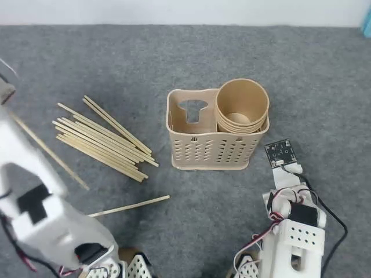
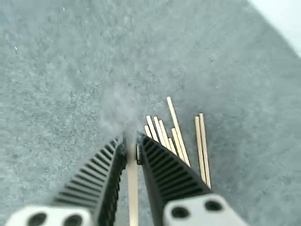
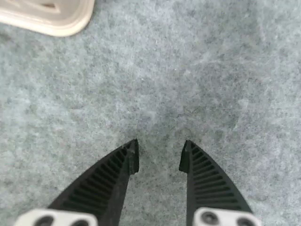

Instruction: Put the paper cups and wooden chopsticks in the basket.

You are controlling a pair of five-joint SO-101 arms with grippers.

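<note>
The cups (image 1: 242, 107) are stacked in the basket (image 1: 208, 152), so that part looks done. The chopsticks (image 1: 104, 139) lie on the grey surface (image 1: 191, 58) beside it; the left hand (image 2: 130, 141) pinches one stick (image 2: 132, 188), and the right hand (image 3: 159, 155) is open and empty.

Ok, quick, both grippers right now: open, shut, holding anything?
Left gripper: closed on a wooden chopstick.
Right gripper: open, holding nothing.
</note>
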